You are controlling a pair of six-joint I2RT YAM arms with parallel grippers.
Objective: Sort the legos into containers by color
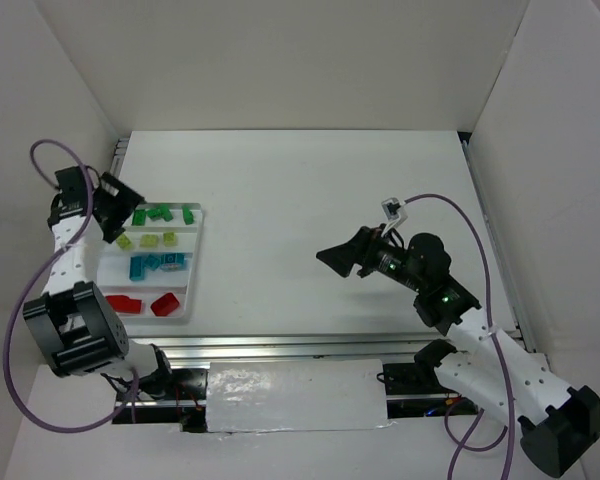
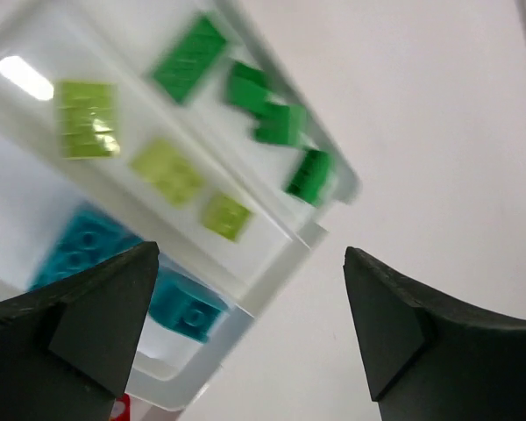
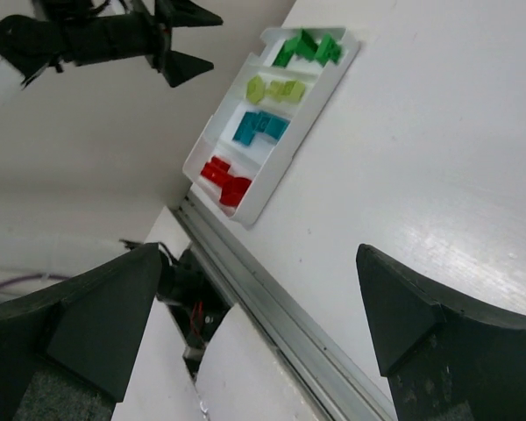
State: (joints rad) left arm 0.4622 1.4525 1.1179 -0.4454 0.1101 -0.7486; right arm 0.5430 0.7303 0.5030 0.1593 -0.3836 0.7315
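Four colours of small plastic bricks (image 1: pixel 155 264) sit sorted in the white ridged tray (image 1: pixel 193 262); my left claw (image 2: pixel 250 254) and right claw (image 3: pixel 259 254) gape empty, so I'd retreat.

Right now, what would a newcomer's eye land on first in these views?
The white tray at the table's left side stands out, with one colour per compartment: dark green bricks farthest, then lime bricks, teal bricks and red bricks nearest. The left end effector hangs open by the tray's far left corner. The right end effector hangs open right of centre.
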